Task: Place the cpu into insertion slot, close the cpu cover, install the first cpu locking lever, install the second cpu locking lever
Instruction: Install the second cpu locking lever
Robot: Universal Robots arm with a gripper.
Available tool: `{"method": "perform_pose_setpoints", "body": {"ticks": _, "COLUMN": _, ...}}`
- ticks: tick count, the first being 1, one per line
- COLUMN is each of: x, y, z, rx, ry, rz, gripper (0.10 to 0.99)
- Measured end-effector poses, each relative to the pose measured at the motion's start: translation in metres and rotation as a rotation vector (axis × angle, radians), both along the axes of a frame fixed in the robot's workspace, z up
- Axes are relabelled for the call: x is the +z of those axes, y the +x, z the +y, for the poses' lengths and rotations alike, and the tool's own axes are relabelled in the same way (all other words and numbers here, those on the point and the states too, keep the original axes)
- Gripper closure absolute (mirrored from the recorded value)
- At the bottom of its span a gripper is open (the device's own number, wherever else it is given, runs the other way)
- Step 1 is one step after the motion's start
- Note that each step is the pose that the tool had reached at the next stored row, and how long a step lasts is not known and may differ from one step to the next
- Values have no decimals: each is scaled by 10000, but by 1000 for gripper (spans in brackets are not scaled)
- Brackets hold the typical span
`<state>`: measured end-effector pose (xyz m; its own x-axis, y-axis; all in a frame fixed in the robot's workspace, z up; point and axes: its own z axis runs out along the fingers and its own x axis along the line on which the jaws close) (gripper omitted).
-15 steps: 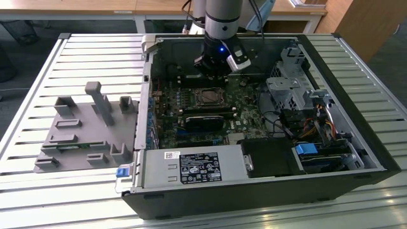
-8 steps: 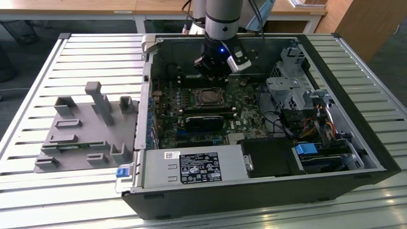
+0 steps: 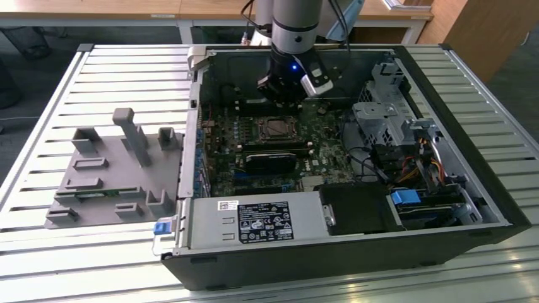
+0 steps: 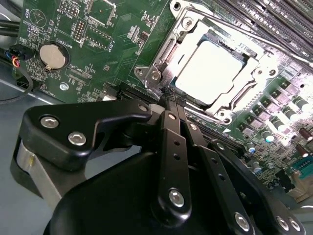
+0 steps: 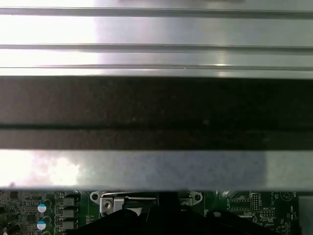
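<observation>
Two of the four steps look done, as far as you can judge from here; the cpu (image 4: 211, 73), a small flat square chip with a dull silvery-beige metal face, lies flat in the insertion slot (image 3: 276, 128), the small square socket set into the green circuit board (image 4: 102, 44) inside the open black computer case (image 3: 337, 252); the cpu cover (image 4: 168, 54), a thin square silvery metal frame plate with a large square window, lies down around the chip, so the chip's face shows through that window.

The levers are the open question; in the second wrist view you can see metal along the frame's edges and screws at its corners, but you cannot tell which part is a lever or whether either one is hooked home; treat both lever steps as still to be confirmed.

Your black gripper (image 4: 171, 95) hangs low over the board at the near edge of the socket; its two slim black fingers (image 4: 172, 147) stand pressed together with almost no gap, and their tips reach the rim of the cover frame; whether they pinch something thin there or merely press against it, you cannot tell; nothing bulky is held.

In the exterior view the arm (image 3: 295, 25) comes down from above, the case lies on the slatted metal bench (image 3: 50, 252), and a grey moulded fixture (image 3: 110, 170) sits apart toward the exterior view's left.
</observation>
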<state>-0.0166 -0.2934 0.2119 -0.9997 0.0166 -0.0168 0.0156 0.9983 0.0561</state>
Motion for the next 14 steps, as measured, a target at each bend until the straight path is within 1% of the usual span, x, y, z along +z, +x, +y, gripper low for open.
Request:
{"method": "perform_pose_setpoints", "body": {"ticks": 4, "x": 0, "y": 0, "z": -21, "rx": 0, "ry": 0, "rz": 1, "gripper": 969}}
{"method": "perform_pose_setpoints", "body": {"ticks": 7, "x": 0, "y": 1, "z": -48, "rx": 0, "ry": 0, "rz": 1, "gripper": 969}}
{"method": "perform_pose_setpoints", "body": {"ticks": 10, "x": 0, "y": 2, "z": -86, "rx": 1, "ry": 0, "rz": 1, "gripper": 969}}
{"method": "perform_pose_setpoints", "body": {"ticks": 14, "x": -2, "y": 2, "z": -151, "rx": 1, "ry": 0, "rz": 1, "gripper": 969}}
